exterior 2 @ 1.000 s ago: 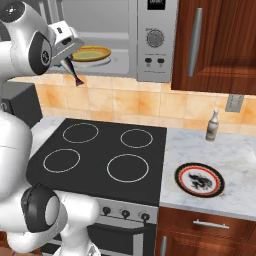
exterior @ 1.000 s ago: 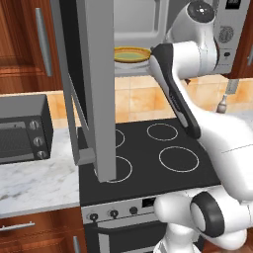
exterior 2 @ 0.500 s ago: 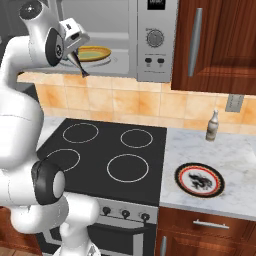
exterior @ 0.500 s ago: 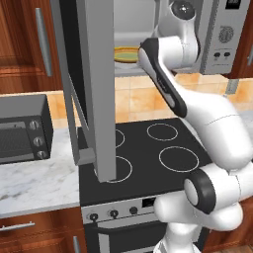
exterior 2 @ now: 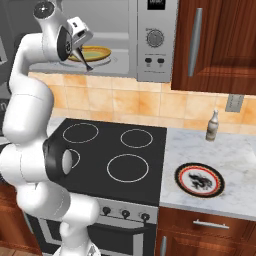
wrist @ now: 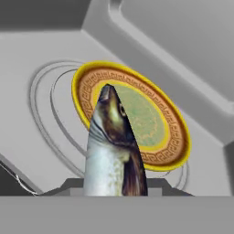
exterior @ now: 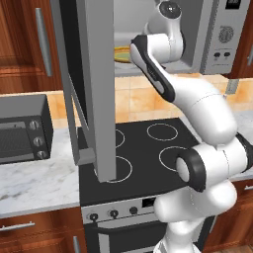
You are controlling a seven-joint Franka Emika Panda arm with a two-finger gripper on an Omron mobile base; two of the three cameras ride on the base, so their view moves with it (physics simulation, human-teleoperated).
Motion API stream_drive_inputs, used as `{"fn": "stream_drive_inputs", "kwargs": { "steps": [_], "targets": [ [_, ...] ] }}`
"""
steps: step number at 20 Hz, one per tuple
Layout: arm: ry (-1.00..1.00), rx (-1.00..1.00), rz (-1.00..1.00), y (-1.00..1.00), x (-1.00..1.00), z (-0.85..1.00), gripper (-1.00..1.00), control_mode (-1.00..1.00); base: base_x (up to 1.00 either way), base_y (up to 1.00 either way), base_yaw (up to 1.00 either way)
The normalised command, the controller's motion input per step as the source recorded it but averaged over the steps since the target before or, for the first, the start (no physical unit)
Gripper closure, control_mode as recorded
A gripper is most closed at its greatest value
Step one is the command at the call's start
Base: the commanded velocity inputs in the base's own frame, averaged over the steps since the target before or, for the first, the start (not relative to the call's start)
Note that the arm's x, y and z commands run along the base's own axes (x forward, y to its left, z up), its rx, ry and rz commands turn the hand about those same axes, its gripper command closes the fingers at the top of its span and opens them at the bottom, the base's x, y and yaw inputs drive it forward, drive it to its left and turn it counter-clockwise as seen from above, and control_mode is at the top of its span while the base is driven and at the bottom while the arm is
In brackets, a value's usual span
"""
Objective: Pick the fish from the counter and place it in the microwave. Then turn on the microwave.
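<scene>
The gripper (exterior 2: 83, 59) is pinching the fish (wrist: 112, 146), which is hanging nose-first over the yellow-rimmed plate (wrist: 171, 137) inside the microwave (exterior 2: 150, 45). Letting go this far left is risking the fish tipping off the plate's near rim and sliding toward the open door (exterior: 96, 89).

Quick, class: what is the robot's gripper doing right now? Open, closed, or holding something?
Gripper: closed on the fish, held at the open microwave, above the yellow-rimmed plate inside.
</scene>
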Motion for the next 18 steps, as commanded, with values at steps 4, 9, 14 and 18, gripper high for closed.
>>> {"fn": "stream_drive_inputs", "kwargs": {
  "steps": [4, 9, 14, 18],
  "targets": [
    [0.0, 0.0, 0.02, 0.09, 0.45, 0.01, 1.0, -1.0, 0.0, 0.0, 0.0],
    [0.0, 0.0, 0.01, 0.06, 0.38, 0.0, 1.0, -1.0, 0.0, 0.0, 0.0],
    [0.0, 0.0, 0.0, 0.02, 0.22, 0.0, 1.0, -1.0, 0.0, 0.0, 0.0],
    [0.0, -0.01, 0.0, 0.02, 0.16, 0.0, 1.0, -1.0, 0.0, 0.0, 0.0]
  ]
}}
